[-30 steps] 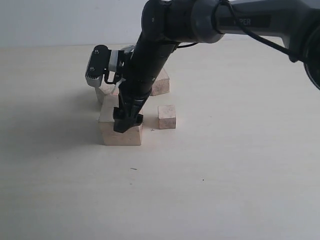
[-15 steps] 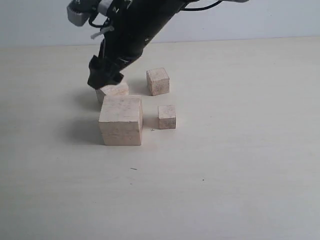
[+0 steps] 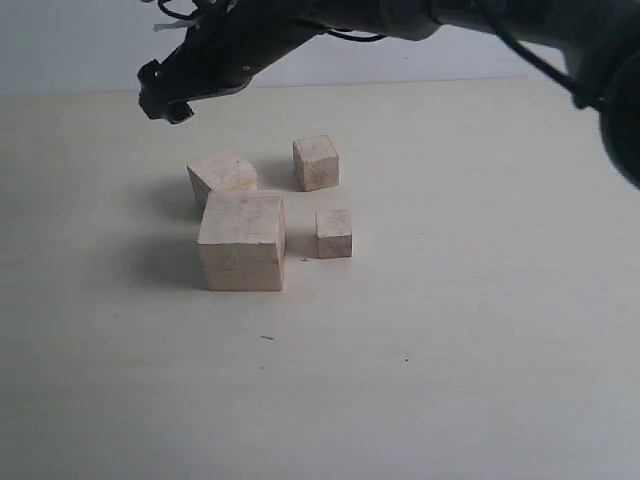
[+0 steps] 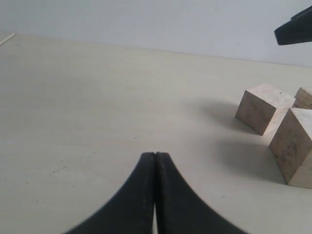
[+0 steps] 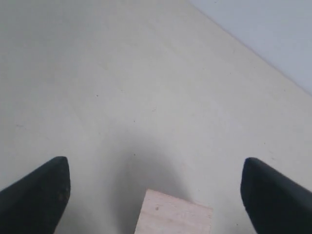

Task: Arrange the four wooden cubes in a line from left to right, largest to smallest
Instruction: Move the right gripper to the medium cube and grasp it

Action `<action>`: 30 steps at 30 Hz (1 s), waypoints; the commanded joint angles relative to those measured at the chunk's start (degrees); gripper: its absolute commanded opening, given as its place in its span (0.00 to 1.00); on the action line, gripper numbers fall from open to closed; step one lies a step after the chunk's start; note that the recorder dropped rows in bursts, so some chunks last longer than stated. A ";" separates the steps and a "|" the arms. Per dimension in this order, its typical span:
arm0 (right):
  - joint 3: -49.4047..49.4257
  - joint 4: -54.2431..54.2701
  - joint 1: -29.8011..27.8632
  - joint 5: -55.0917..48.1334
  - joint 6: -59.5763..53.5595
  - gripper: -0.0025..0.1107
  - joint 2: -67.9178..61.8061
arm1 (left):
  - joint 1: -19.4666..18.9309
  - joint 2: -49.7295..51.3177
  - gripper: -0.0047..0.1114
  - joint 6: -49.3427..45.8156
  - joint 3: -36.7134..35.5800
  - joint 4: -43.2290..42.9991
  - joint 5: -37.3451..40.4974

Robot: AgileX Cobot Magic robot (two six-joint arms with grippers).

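Observation:
Four pale wooden cubes sit in a loose cluster on the table. The largest cube (image 3: 240, 241) is nearest the front, and the second largest (image 3: 222, 174) stands skewed just behind it. The third cube (image 3: 316, 162) is at the back right and the smallest (image 3: 334, 232) to the right of the largest. My right gripper (image 3: 160, 100) hangs open in the air, above and left of the cluster, holding nothing. Its wrist view shows one cube (image 5: 174, 214) lying below the wide-apart fingers (image 5: 54, 175). My left gripper (image 4: 155, 155) is shut and empty, off to the side of the cubes (image 4: 263, 107).
The pale tabletop (image 3: 470, 350) stretches bare to the front, left and right of the cluster. A light wall (image 3: 60, 45) runs along the table's far edge. The right arm (image 3: 400, 15) crosses the top of the exterior view.
My right gripper has risen up and to the left, clear of the cluster. The cubes have stayed where they were.

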State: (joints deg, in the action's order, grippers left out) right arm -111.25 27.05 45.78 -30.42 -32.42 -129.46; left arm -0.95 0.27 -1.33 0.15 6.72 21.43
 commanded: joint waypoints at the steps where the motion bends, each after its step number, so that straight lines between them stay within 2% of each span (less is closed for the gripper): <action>1: -5.39 -9.52 -0.12 -0.64 10.61 0.82 -5.85 | 0.39 -0.27 0.04 -0.01 -0.15 -0.11 -0.78; 3: -6.36 -12.78 -0.12 -2.70 15.04 0.82 -7.50 | 0.39 -0.27 0.04 -0.01 -0.15 -0.11 -0.78; 15: -6.49 -13.76 -0.12 -7.58 15.04 0.81 -10.82 | 0.39 -0.27 0.04 -0.01 -0.15 -0.11 -0.78; 20: -6.49 -13.76 -0.12 -8.68 16.14 0.77 -11.31 | 0.39 -0.27 0.04 -0.01 -0.15 -0.11 -0.78; 22: -6.49 -13.76 -0.12 -8.67 17.03 0.70 -11.31 | 0.39 -0.27 0.04 -0.01 -0.15 -0.11 -0.78; 29: -6.49 -14.48 -0.12 -10.12 17.39 0.08 -10.24 | 0.39 -0.27 0.04 -0.01 -0.15 -0.11 -0.78; 30: -6.49 -15.53 -0.12 -10.12 17.39 0.02 -9.88 | 0.39 -0.27 0.04 -0.01 -0.15 -0.11 -0.78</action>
State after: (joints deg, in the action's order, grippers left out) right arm -117.17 13.36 45.78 -39.81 -15.20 -140.96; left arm -0.95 0.27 -1.33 0.15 6.72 21.43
